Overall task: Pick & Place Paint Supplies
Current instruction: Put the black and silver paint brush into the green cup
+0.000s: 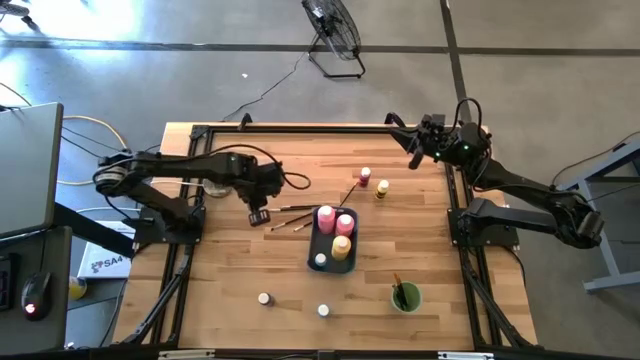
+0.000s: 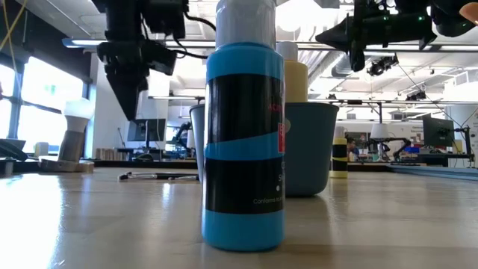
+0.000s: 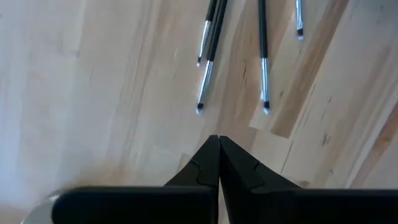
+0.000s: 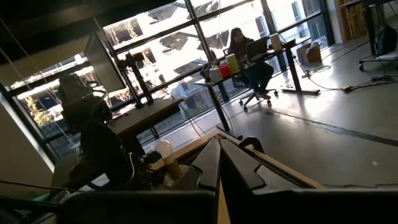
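A large open workshop with a grey concrete floor, tall windows and a floor fan [image 1: 333, 30] surrounds a pale wooden table [image 1: 220, 310] framed in black metal. In the right wrist view a person [image 4: 245, 53] sits at a desk far across the room.

The left arm reaches in from the table's left, its left gripper [image 1: 258, 215] hanging above the wood with its fingers pressed together, holding nothing. The right arm is folded back at the far right corner; the right gripper [image 1: 414, 152] is raised above the table edge, its fingers likewise closed and empty.

Near the table's middle lies a dark rectangular tray [image 1: 314, 250] holding two pink squeeze bottles [image 1: 326, 217], a yellow squeeze bottle [image 1: 342, 246] and one white-capped jar [image 1: 320, 260]. Farther back, outside the tray, stand a small red-pink bottle [image 1: 365, 177] and a small yellow bottle [image 1: 382, 189]. A round green cup [image 1: 406, 297] with a brush in it sits near the front right.

Several thin paintbrushes [image 3: 209, 56] lie loose on the wood just right of the left gripper, between it and the tray. Two white-capped paint bottles stand apart near the front edge; the second [image 1: 323, 311] is closest to the low camera.
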